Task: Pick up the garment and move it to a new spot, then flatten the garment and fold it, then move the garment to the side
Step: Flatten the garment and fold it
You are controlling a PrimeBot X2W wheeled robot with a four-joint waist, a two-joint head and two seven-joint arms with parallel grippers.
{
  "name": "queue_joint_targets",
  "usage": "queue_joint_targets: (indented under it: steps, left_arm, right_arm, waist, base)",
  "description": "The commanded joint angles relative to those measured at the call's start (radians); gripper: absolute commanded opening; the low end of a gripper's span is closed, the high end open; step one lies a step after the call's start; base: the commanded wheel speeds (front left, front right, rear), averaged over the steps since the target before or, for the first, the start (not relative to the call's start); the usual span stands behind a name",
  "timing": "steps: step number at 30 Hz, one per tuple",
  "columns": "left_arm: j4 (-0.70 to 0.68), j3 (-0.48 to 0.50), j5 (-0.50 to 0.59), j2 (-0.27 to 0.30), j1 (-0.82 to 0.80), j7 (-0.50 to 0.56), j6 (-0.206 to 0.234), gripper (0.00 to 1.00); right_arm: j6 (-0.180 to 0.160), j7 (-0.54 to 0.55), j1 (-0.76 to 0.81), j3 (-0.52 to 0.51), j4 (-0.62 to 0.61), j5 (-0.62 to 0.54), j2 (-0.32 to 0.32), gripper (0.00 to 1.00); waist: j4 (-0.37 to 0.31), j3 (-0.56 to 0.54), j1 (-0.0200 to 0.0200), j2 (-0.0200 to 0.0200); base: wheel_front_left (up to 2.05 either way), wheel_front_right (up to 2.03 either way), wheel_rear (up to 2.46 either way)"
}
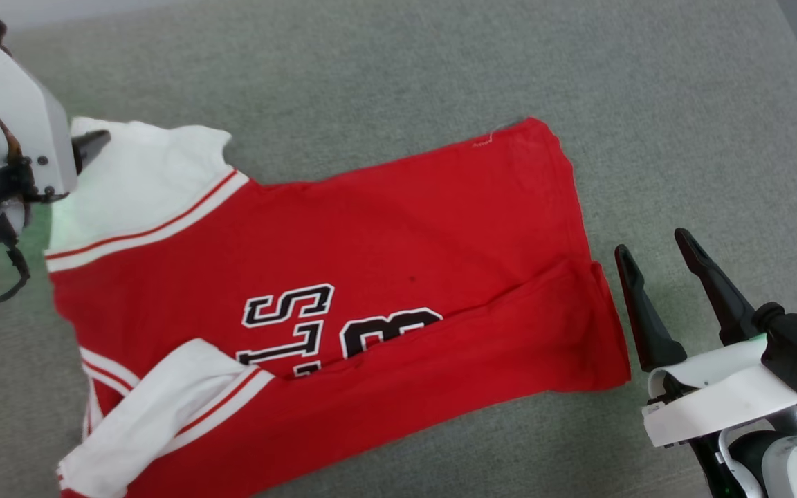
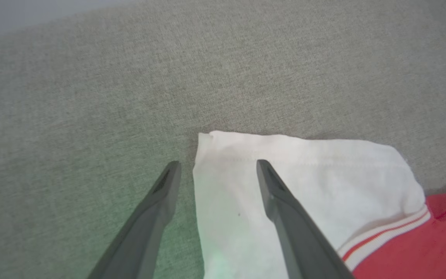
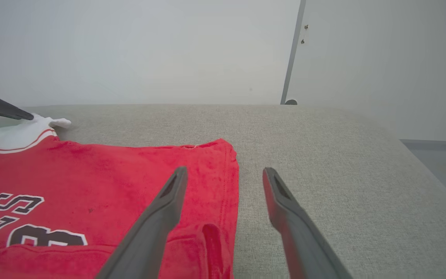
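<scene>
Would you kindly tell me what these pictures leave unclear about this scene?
- Head view: the garment has its near sleeve cut off by the bottom edge, and a folded flap covers part of its lettering.
- Left wrist view: whether the left end effector touches the white sleeve cannot be told.

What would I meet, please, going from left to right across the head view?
Left gripper → garment, white sleeves first, then its red body → right gripper, just beyond the hem.
</scene>
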Motion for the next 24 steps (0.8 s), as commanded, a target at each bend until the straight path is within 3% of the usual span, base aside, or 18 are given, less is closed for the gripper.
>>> queue_joint_targets:
  steps: [1,10,11,12,13,18,24]
  left_arm:
    - [0.014,-0.004,-0.001,-0.004,-0.016,0.011,0.001,1.00]
    - [0.109,-0.046,0.007,-0.043,-0.013,0.120,-0.004,1.00]
    - [0.114,-0.048,0.006,-0.049,-0.011,0.125,-0.006,0.90]
    - [0.119,-0.050,0.006,-0.055,-0.011,0.129,-0.011,0.65]
    - [0.122,-0.049,-0.002,-0.062,-0.008,0.140,-0.015,0.00]
    - [0.131,-0.045,0.005,-0.087,-0.032,0.098,-0.034,0.00]
    - [0.158,-0.046,0.005,-0.123,-0.051,0.087,-0.048,0.00]
  right_arm:
    - [-0.001,-0.001,-0.017,0.000,0.004,0.010,0.003,1.00]
    - [-0.001,0.011,-0.035,0.001,0.017,0.024,0.000,1.00]
    - [-0.001,0.016,-0.036,0.003,0.019,0.024,-0.002,1.00]
    - [-0.001,0.020,-0.040,0.004,0.017,0.027,-0.003,1.00]
    - [-0.001,0.027,-0.041,0.004,0.016,0.035,-0.003,1.00]
    - [-0.001,0.088,-0.061,0.002,0.004,0.072,-0.007,1.00]
    - [-0.001,0.265,-0.177,0.018,0.025,0.103,-0.060,1.00]
  waist:
    - [-0.013,0.018,0.0000,0.0000]
    - [-0.017,0.032,0.0000,0.0000]
    - [-0.017,0.032,0.0000,0.0000]
    - [-0.017,0.033,0.0000,0.0000]
    - [-0.017,0.033,0.0000,0.0000]
    - [-0.008,0.035,0.0000,0.0000]
    - [0.012,0.038,0.0000,0.0000]
  base:
    - [0.00,0.00,0.00]
    - [0.00,0.00,0.00]
    - [0.00,0.00,0.00]
    - [0.00,0.00,0.00]
    - [0.00,0.00,0.00]
    - [0.00,0.00,0.00]
    - [0.00,0.00,0.00]
